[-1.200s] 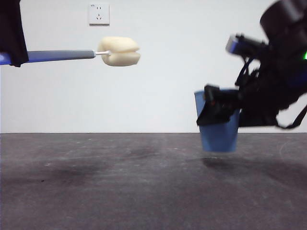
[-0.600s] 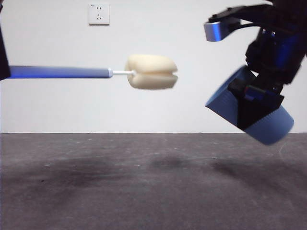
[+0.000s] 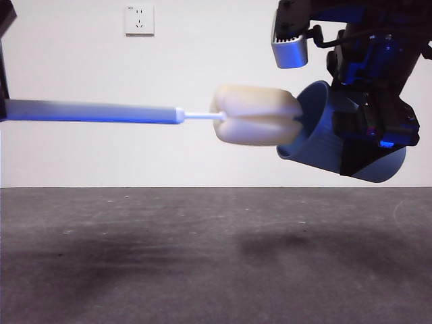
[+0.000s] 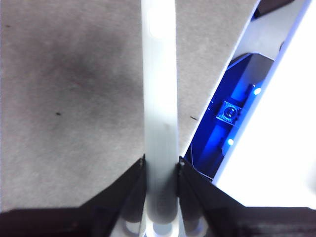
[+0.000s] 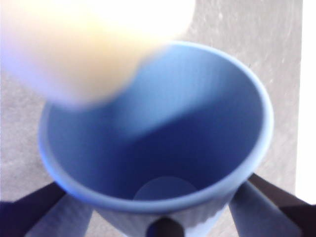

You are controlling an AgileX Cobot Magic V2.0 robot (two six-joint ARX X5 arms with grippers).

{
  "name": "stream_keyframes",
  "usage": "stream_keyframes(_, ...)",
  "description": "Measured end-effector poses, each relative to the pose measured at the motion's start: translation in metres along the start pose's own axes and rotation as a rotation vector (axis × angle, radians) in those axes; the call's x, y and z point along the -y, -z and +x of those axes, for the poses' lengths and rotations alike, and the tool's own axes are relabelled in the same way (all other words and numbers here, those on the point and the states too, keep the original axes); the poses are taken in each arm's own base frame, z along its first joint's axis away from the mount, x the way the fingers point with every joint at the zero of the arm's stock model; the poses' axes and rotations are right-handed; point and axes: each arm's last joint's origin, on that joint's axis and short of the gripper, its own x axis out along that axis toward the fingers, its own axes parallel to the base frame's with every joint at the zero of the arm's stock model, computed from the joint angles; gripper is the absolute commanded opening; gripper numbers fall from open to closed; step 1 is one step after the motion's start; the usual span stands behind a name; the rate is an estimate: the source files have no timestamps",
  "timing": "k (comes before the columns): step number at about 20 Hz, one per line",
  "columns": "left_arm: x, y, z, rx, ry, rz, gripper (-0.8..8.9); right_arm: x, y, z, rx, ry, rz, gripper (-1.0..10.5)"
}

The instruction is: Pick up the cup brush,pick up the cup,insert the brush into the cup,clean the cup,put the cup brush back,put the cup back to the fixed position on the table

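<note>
Left gripper fingers pinching the cup brush, sponge at the tilted cup clamped by right gripper fingers.

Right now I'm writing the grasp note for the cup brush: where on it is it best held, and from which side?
Best at the far end of the flat grey handle of the cup brush, opposite the sponge, coming from above with jaws on the handle's two long edges. The left gripper holds it so, keeping the sponge head clear to enter the cup tilted toward it in the right gripper.

cup brush reached cup mouth (cup tilted).
</note>
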Motion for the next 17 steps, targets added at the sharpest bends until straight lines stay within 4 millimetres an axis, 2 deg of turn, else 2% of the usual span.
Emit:
stream_keyframes(8, 0.006, -0.019, 0.02, 0.008, 0.023, 0.009, -0.09, -0.014, -0.015, -0.01, 0.059, -0.007, -0.125, -0.2)
stream_keyframes(14, 0.014, -0.035, 0.036, 0.029, 0.067, -0.01, -0.09, -0.038, -0.034, -0.015, 0.104, -0.043, -0.249, -0.2)
stream_keyframes(17, 0.016, -0.036, 0.038, 0.028, 0.072, -0.03, -0.09, -0.041, -0.036, -0.014, 0.096, -0.045, -0.267, -0.2)
